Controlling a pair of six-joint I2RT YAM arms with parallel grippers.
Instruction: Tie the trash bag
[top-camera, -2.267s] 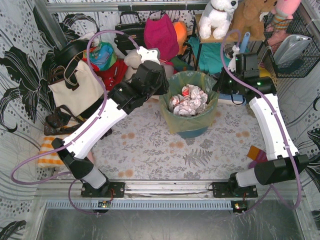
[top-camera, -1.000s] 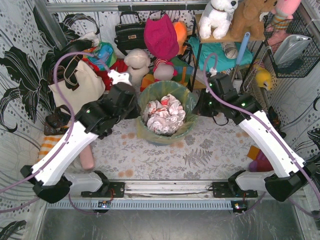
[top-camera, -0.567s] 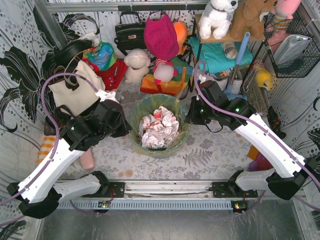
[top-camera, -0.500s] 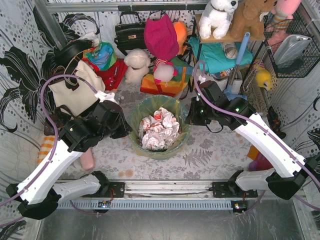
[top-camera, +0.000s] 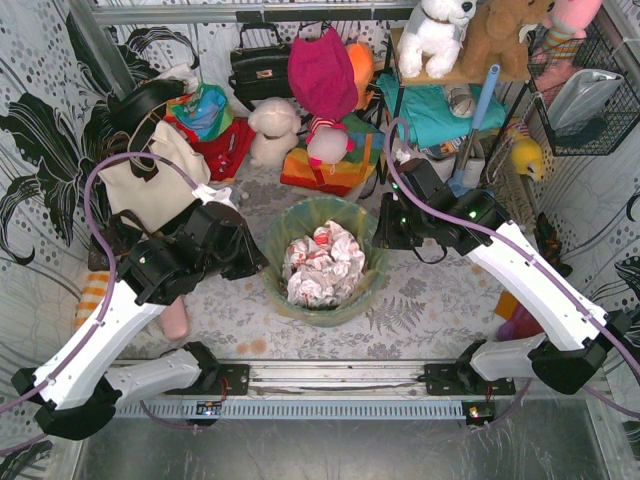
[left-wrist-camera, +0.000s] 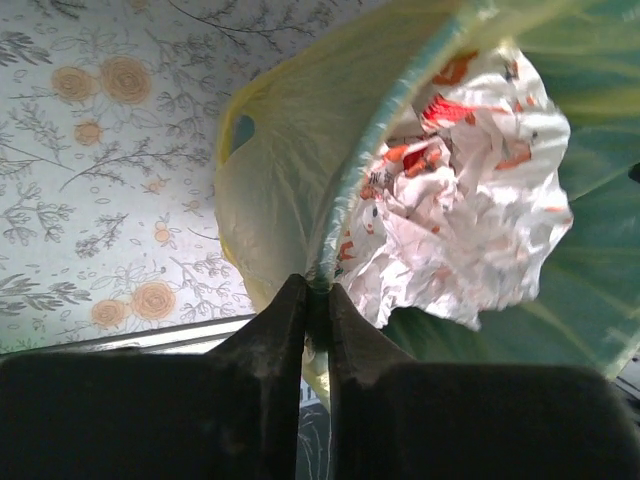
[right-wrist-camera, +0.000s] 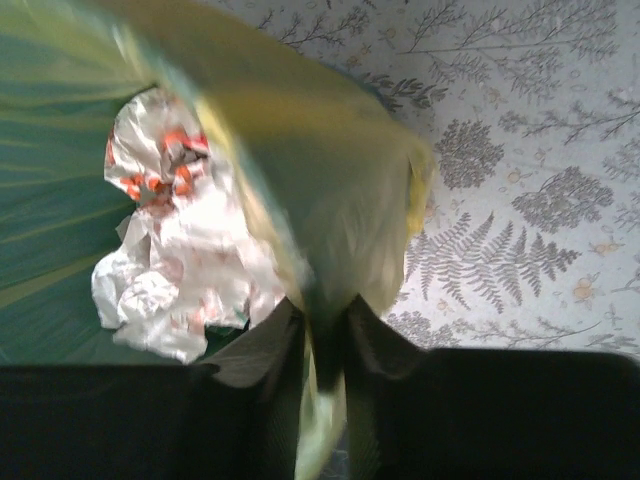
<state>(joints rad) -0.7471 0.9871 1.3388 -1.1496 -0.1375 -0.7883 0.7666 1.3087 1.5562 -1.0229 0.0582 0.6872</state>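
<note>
The trash bag (top-camera: 322, 204) stands mid-tabletop (top-camera: 430, 300) between your arms, its mouth folded over a round bin's lip (left-wrist-camera: 385, 150). Your left claw (left-wrist-camera: 318, 290) is nearly closed, pinching the left rim; your right claw (right-wrist-camera: 325, 320) stands a little wider, with film running between its fingers at the opposite rim. Opposite holds look meant to free two edges for tying. The plastic is thin, translucent yellow-green and slippery-looking; crumpled white paper (top-camera: 322, 262) fills it.

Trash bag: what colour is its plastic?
Translucent yellow-green. The trash bag shows it best in the left wrist view, where it drapes over the bin's rim.
</note>
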